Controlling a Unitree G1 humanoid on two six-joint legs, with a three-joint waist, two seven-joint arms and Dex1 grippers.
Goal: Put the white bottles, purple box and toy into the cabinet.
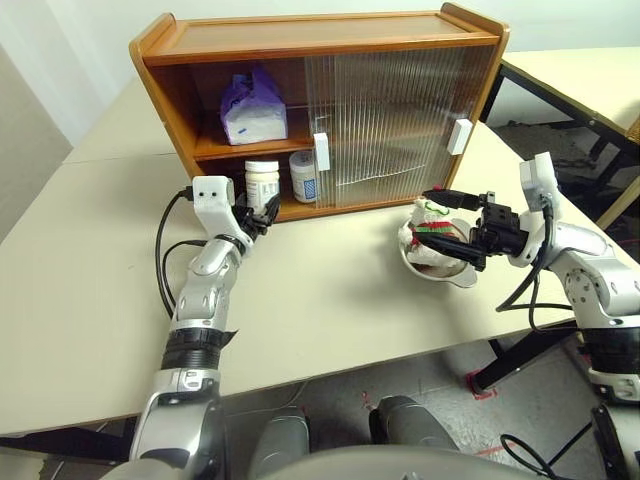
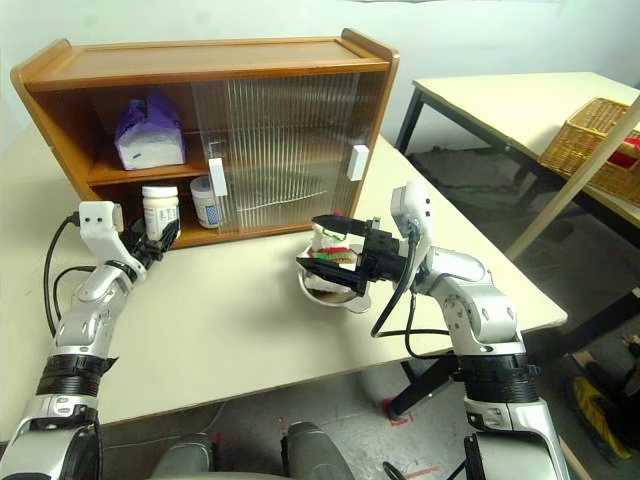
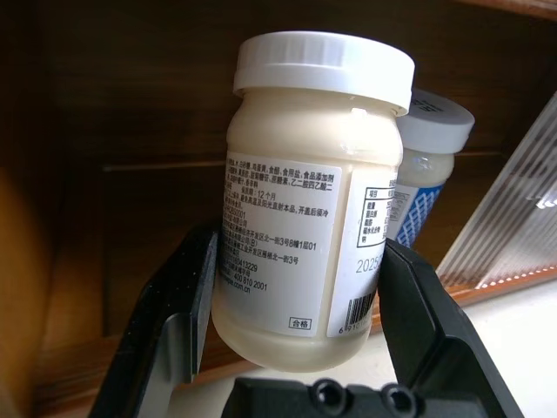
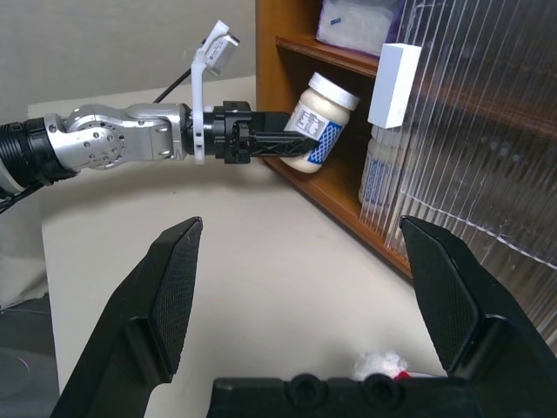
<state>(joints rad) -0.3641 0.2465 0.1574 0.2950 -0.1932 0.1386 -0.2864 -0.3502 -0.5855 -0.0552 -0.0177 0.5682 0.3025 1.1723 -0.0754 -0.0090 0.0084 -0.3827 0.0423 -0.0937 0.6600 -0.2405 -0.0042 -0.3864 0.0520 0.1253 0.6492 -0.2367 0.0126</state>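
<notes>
Bottle (image 3: 313, 209) clamped in left claw (image 1: 262, 213) at cabinet (image 1: 190, 120) lower shelf; right claw (image 1: 462, 232) spread above toy (image 1: 432, 232).

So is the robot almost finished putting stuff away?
About halfway. The purple box sits on the cabinet's top shelf, one bottle on the lower one. The left gripper holds the second bottle at the lower shelf. The toy waits in a bowl, under the open right gripper.

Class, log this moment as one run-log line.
left claw: shut on white bottle at cabinet | right claw: open above toy
</notes>
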